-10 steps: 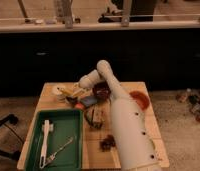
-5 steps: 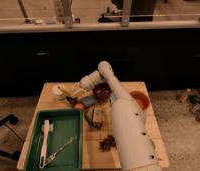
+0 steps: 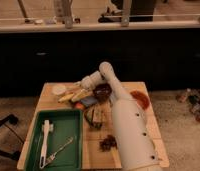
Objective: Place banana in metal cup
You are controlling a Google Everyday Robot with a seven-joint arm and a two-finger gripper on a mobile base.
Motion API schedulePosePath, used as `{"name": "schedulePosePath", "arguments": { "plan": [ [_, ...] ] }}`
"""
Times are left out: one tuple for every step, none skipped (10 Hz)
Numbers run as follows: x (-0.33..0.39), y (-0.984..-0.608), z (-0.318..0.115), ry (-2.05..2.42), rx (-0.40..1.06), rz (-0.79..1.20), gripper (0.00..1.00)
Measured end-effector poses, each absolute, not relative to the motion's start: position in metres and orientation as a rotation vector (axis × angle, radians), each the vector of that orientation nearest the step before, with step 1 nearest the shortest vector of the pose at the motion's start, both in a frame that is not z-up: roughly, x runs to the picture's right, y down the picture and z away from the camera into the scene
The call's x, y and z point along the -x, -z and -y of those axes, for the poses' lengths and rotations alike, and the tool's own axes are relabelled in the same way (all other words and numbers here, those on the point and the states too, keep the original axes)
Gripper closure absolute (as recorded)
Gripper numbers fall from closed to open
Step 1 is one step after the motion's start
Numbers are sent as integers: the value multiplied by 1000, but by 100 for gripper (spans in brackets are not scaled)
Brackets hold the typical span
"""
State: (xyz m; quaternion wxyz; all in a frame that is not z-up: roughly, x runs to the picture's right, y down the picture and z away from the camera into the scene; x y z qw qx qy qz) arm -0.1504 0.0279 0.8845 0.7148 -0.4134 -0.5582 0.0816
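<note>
Wooden and pale, the table (image 3: 138, 142) stands on a speckled floor in front of a long dark counter front, with a light ledge and upright posts behind it. A white arm (image 3: 128, 132) reaches from the near right across the top to the far left, where the gripper (image 3: 79, 86) hangs low over a cluster of things. Whether its fingers are apart or closed on anything cannot be told. The banana (image 3: 73, 95) lies just below the gripper, slanting, beside a small white dish (image 3: 58, 89). A dark round vessel, apparently the metal cup (image 3: 102, 92), sits just right of it by the arm. An orange-red plate (image 3: 140, 98) lies at the right edge. A green tray (image 3: 68, 120) at near left holds white utensils (image 3: 45, 142).
</note>
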Motion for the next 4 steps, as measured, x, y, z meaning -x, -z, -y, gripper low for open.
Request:
{"name": "schedulePosePath", "arguments": {
  "plan": [
    [150, -884, -28, -179, 914, 1243, 20],
    [150, -883, -28, -177, 914, 1247, 20],
    [150, -883, -27, -175, 913, 1251, 20],
    [149, -883, -28, -171, 908, 1254, 20]
  ]
}}
